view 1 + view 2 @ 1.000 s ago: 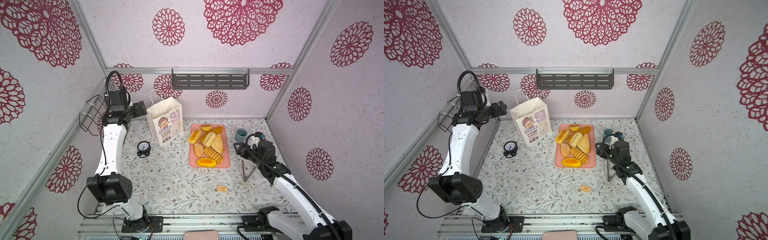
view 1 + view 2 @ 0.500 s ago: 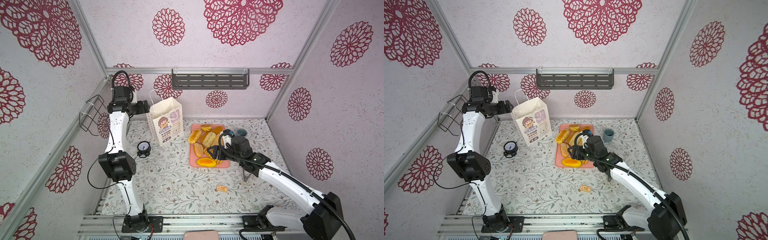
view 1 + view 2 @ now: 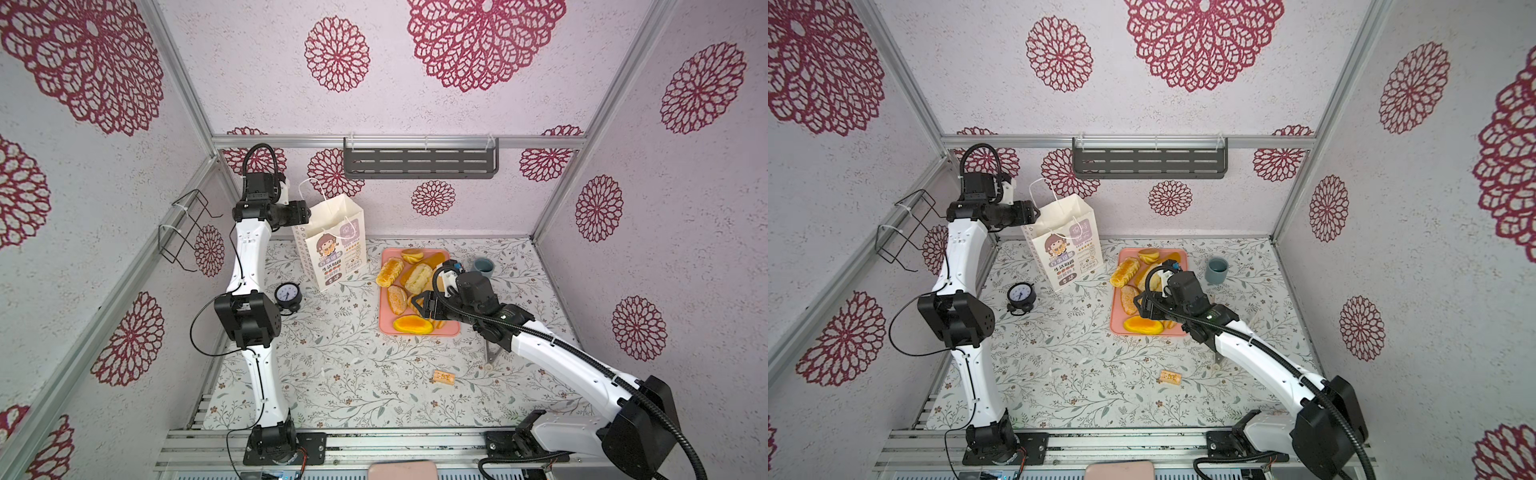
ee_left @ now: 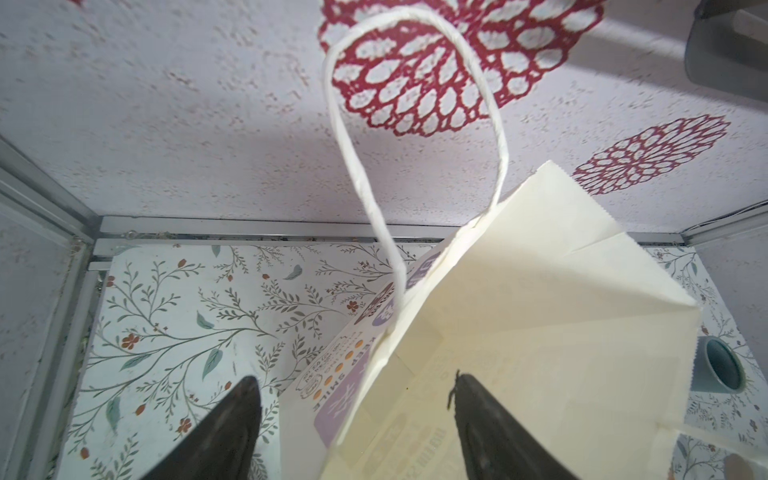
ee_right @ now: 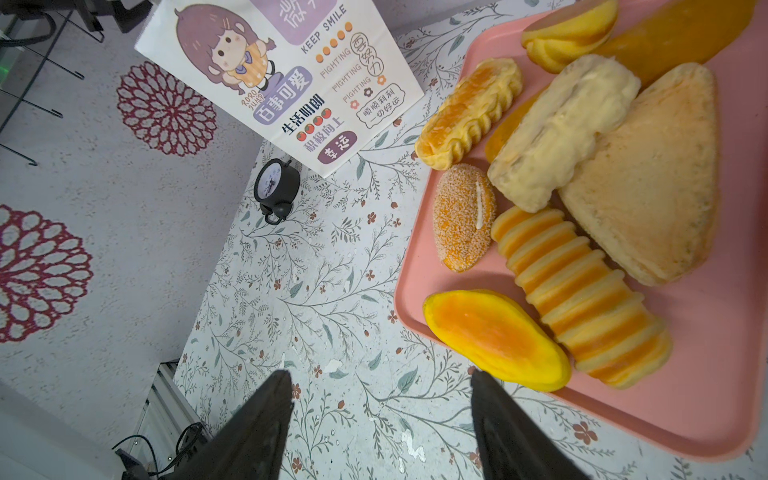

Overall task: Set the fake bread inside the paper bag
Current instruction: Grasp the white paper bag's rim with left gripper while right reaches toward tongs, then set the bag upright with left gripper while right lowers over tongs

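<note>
Nearest, a small tan block (image 3: 444,377) lay alone on the table (image 3: 353,374). Beyond it the right end effector (image 3: 423,306) hung over the near-left part of the pink tray (image 5: 685,407), released and empty, its fingers (image 5: 266,415) spread wide. The bread (image 3: 412,324) lay crowded on that tray: a glossy orange oval at the near edge, a ridged roll touching it, then a seeded oval, a triangular piece, a pale loaf and a braided one farther back. Left of the tray stood a gauge (image 3: 287,294), and right of its far end a cup (image 3: 483,266). Beyond the gauge and to its right the bag (image 3: 332,245) stood upright and open. The left end effector (image 4: 354,376) was released at the bag's left rim, one finger outside the paper wall and one over the opening.
</note>
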